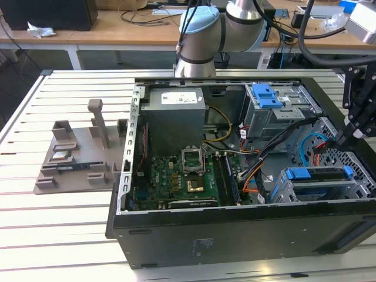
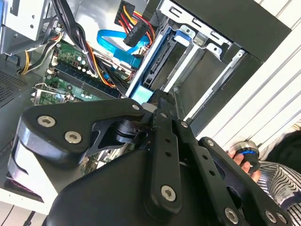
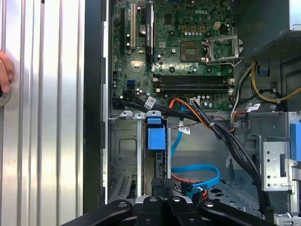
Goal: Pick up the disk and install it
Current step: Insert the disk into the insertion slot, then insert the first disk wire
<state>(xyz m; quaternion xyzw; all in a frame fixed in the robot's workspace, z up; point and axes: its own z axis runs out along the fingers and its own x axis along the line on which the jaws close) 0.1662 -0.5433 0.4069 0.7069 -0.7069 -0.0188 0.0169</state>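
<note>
Gripper (image 3: 162,182) nr disk (image 3: 156,137) (edge-on in drv cage (image 3: 123,147)).

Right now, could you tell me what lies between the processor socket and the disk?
In the first wrist view, memory slots and a cable bundle lie between the socket and the disk.

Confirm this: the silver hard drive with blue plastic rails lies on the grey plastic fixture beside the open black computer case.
Wrong spot. In the exterior view the blue-railed silver hard drive sits in the grey metal drive cage inside the open black computer case, not on the grey plastic fixture.
</note>
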